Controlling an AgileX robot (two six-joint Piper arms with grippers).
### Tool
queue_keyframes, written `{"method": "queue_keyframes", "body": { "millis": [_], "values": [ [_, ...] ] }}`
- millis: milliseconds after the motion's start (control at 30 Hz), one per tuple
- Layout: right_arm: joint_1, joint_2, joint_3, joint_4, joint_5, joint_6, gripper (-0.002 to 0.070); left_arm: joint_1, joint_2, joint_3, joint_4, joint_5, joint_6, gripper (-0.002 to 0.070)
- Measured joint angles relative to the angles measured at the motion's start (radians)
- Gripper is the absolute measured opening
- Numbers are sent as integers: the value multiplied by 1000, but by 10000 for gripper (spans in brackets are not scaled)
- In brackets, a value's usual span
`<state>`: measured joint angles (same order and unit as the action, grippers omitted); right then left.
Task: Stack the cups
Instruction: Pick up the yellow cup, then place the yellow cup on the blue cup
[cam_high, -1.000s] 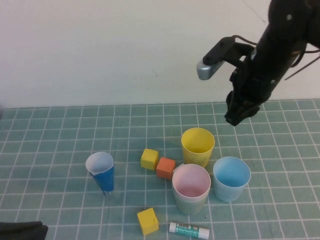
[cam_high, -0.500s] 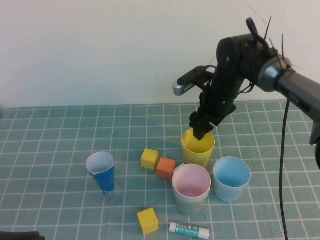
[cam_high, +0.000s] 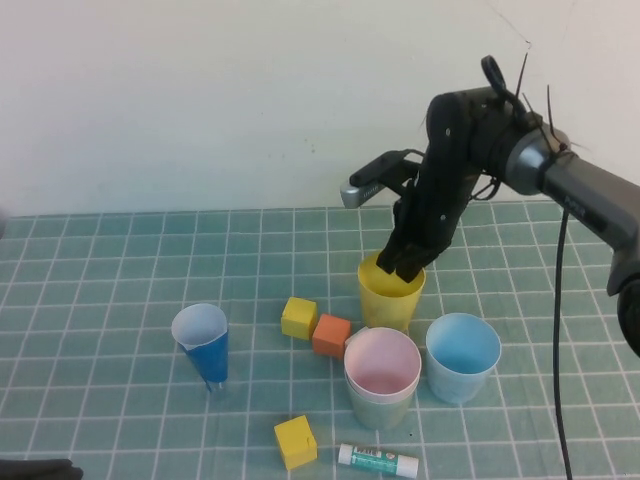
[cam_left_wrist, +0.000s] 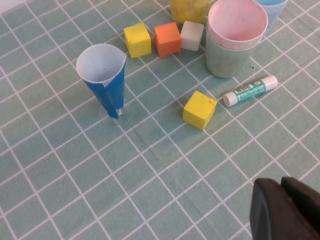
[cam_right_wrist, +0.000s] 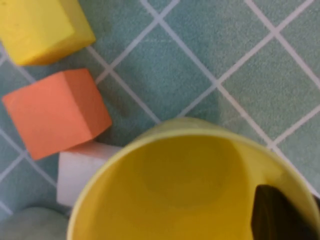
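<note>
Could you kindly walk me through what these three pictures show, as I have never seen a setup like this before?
This is a two-armed robot at a tiled green table; its job is stacking cups. The high view looks down from the robot's own side. The other two pictures come from cameras on each wrist.

The right gripper is shut on the rim of the yellow cup, one finger inside it; the right wrist view looks straight into that cup. The left gripper is shut, holds nothing and hangs high over the near edge of the table.

The pink cup already sits inside the green cup, and the blue cup stands beside them. Also there: a dark-blue cone cup, two yellow cubes, an orange cube, a white cube and a glue stick.
</note>
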<state>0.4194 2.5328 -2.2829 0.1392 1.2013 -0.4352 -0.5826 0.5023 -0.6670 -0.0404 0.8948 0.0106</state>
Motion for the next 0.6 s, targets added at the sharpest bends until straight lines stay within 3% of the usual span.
{"method": "queue_keyframes", "body": {
  "millis": [367, 600],
  "values": [
    [0, -365, -22, -9, 28, -53, 16, 0, 0, 0, 17, -17, 0, 1],
    [0, -620, 408, -66, 31, -61, 16, 0, 0, 0, 24, -79, 0, 1]
  ]
}}
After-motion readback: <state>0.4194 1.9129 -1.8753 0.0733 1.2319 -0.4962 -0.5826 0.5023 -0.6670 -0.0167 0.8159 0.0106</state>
